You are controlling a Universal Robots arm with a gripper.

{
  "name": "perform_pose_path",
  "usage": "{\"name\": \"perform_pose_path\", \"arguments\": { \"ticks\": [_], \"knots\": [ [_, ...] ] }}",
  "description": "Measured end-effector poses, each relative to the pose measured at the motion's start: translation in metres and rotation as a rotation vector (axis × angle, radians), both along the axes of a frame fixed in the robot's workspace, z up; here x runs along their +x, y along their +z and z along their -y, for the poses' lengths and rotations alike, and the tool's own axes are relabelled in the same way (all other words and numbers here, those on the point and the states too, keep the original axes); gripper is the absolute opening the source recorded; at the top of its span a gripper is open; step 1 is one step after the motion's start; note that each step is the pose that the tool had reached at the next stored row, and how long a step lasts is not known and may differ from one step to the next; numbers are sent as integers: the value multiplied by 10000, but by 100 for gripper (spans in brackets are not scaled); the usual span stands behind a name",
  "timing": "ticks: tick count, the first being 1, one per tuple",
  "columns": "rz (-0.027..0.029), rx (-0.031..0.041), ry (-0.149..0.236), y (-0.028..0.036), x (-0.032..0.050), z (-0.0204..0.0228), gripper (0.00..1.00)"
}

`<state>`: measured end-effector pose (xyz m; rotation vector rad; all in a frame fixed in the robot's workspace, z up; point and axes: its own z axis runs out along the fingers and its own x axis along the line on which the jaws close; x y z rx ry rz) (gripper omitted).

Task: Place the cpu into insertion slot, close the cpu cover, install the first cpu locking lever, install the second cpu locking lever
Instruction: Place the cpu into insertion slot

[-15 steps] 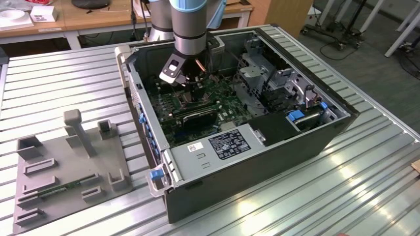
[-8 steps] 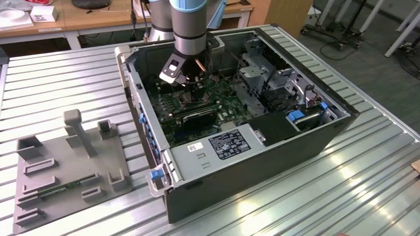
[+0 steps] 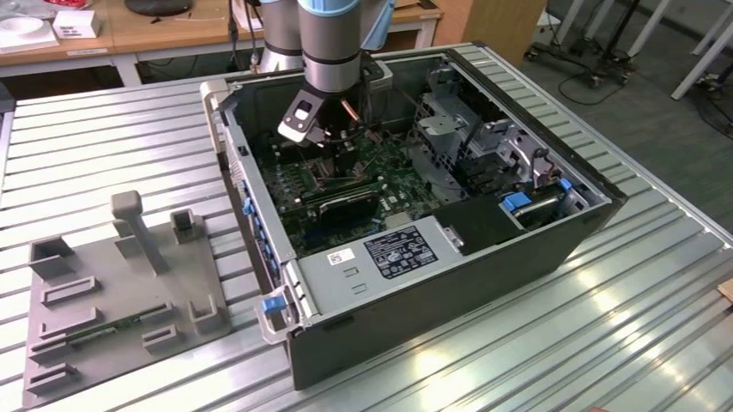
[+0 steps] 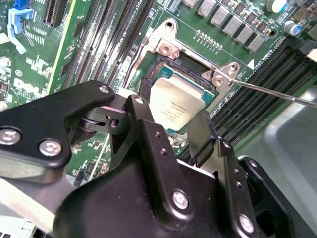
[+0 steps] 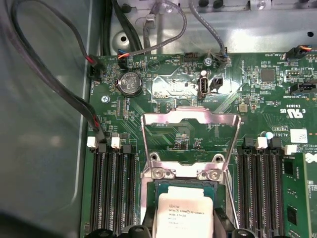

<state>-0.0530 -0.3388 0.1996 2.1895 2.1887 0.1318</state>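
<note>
Where the green circuit board [image 5: 257, 99] lies inside the open computer case [image 3: 458, 283], the gripper [image 3: 330, 150] reaches down near the board's middle. In both wrist views its black fingers [image 4: 141, 116] are drawn in against two opposite edges of the cpu [image 4: 176, 104], so the gripper [image 4: 168, 116] has hold of the chip. The cpu [image 5: 182, 213] sits squarely over the insertion slot [image 4: 185, 62], between the two banks of long black memory slots [image 5: 111, 188]; whether it is fully seated I cannot tell. The cpu cover [image 5: 190, 113] stands swung open, hinged at the slot's edge. A thin lever rod [image 4: 270, 92] juts out from one corner of the slot across the neighbouring memory slots.
</note>
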Motion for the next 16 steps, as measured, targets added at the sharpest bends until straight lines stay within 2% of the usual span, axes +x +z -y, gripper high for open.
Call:
{"name": "perform_pose_path", "arguments": {
  "ticks": [16],
  "knots": [
    [1, 0, 0, 6, 0, 2, 54]
  ]
}}
